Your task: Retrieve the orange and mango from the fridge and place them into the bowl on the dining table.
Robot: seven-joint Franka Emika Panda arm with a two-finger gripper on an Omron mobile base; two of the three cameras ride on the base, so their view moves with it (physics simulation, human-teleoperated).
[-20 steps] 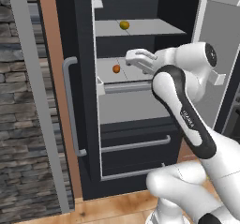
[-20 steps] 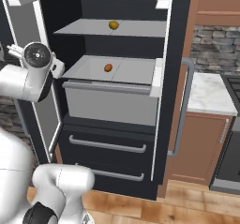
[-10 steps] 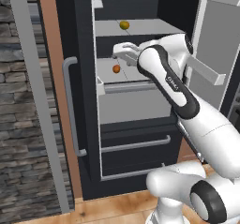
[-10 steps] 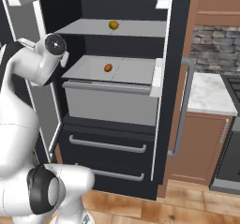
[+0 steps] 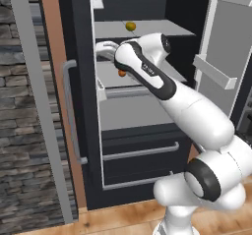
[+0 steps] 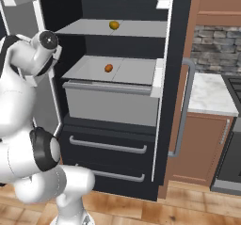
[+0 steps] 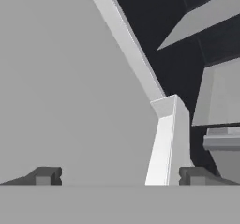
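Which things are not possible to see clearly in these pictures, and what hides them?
- Orange, left base view: slightly covered by the arm.
- Hand, left base view: its fingertips lie behind the arm's wrist.
- Fridge, right base view: its top is cut off by the upper edge.
- Mango: too small to show its skin in detail.

A grey stone wall [image 5: 24, 145] stands left, wooden floor [image 6: 188, 210] below, and a brown cabinet [image 6: 202, 148] carries a white marble top [image 6: 212, 94].

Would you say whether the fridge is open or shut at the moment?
Open: the fridge interior shows, with the mango on its upper shelf and the orange below.
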